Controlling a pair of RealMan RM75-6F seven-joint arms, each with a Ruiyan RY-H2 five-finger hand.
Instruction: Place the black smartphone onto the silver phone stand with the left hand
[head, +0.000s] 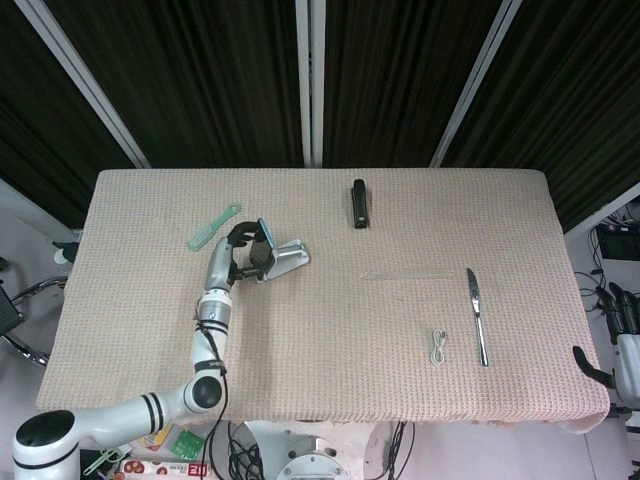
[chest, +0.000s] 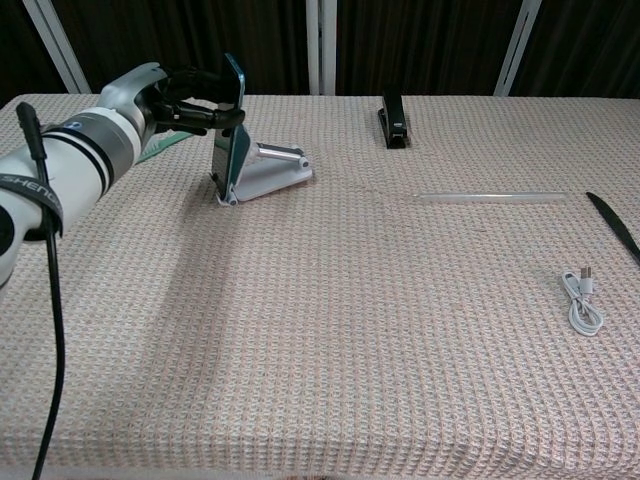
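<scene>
On the stand (chest: 262, 172) at the surface's (chest: 330, 330) far left, the phone (chest: 230, 128) leans tilted, seemingly seated, with the left hand (chest: 185, 95) clasping its upper part, arm reaching low. The right hand (head: 625, 325) hangs off-edge; its state is unclear.

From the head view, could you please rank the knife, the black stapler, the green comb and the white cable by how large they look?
1. Knife, clearly the longest.
2. Green comb, longer than the stapler.
3. Black stapler.
4. White cable, coiled, the smallest.
</scene>
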